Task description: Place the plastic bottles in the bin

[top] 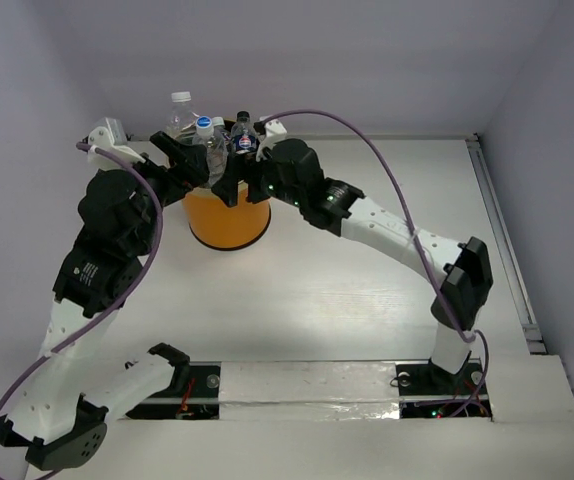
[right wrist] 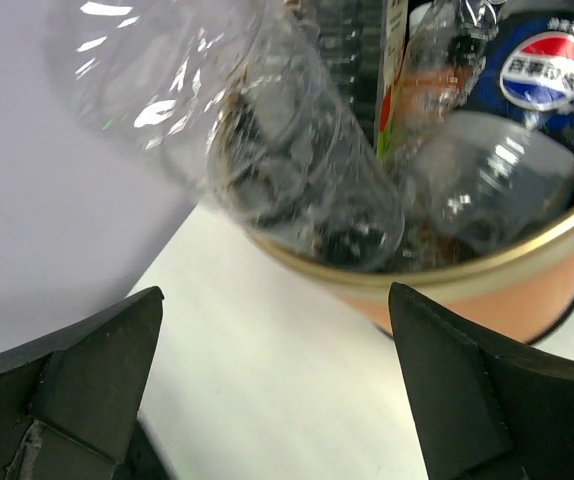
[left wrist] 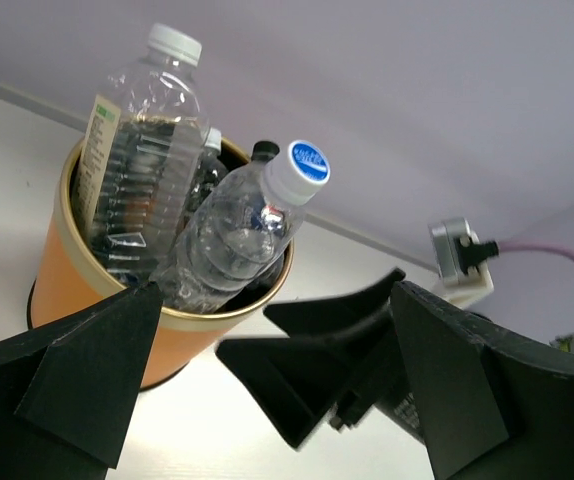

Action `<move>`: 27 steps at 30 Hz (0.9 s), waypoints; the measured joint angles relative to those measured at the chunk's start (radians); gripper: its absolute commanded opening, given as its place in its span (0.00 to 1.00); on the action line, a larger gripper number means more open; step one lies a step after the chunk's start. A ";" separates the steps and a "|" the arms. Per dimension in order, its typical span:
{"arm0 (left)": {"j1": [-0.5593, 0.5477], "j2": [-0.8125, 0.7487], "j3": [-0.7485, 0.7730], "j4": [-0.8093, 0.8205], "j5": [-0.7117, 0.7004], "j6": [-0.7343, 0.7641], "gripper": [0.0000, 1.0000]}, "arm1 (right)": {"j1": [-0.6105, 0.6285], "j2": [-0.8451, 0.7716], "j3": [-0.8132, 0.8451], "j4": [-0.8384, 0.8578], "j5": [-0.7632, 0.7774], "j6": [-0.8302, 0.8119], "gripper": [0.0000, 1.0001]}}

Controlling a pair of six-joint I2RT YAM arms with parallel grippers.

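The orange bin [top: 227,225] stands at the far middle of the table with several plastic bottles upright in it. A tall clear bottle [left wrist: 142,150] with a white cap, a clear one with a blue cap [left wrist: 237,230] and a black-capped one [left wrist: 264,150] stick out above the gold rim. The right wrist view shows a clear bottle [right wrist: 297,170] and one with a dark blue label [right wrist: 542,70] inside the bin [right wrist: 507,300]. My left gripper [top: 189,165] is open at the bin's left rim. My right gripper [top: 242,172] is open at the near right rim, holding nothing.
My two grippers are close together at the bin; the right one's black fingers [left wrist: 307,370] lie to the right of my left fingers. Walls close the table at the back and left. A rail [top: 502,230] runs along the right edge.
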 measured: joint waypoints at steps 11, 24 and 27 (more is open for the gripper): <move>0.000 0.057 0.122 -0.001 -0.027 0.059 0.99 | 0.000 -0.476 -0.402 -0.023 0.051 -0.062 0.10; 0.000 0.086 0.235 0.003 -0.032 0.123 0.99 | -0.001 -1.155 -0.512 -0.032 0.724 -0.221 0.68; 0.000 0.082 0.267 0.009 -0.032 0.143 0.99 | -0.002 -1.188 -0.512 -0.038 0.874 -0.246 0.93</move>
